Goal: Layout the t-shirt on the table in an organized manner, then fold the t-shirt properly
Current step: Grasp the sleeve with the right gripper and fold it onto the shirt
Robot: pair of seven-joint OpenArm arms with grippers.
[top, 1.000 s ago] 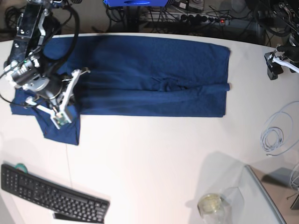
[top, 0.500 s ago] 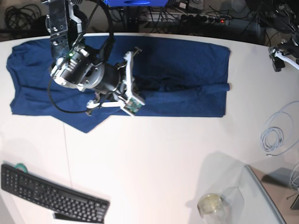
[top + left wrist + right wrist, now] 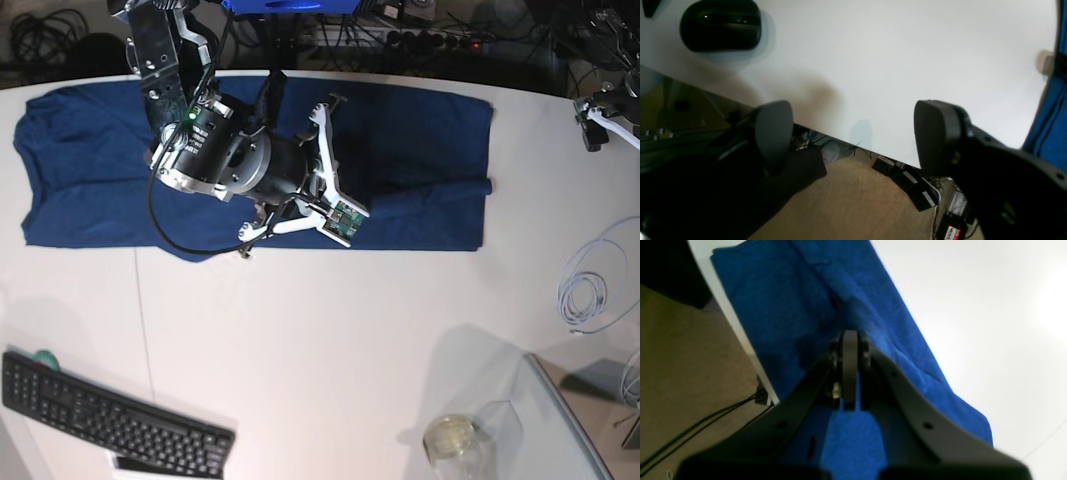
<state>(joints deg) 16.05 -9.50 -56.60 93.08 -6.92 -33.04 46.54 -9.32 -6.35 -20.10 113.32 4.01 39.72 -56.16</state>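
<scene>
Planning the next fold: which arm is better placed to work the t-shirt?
Probably the right. The right gripper, shut, hangs directly over the t-shirt, while the left gripper, open, sits near the table edge.

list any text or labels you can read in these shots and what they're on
"MisterM…" or the like: white letters on a red label on a device on the floor, left wrist view; blurred, reading unsure.
White stickers on the black boxes under the table edge: too small to read.
Keyboard keys, base view: too small to read.
T-shirt: no print visible.
</scene>
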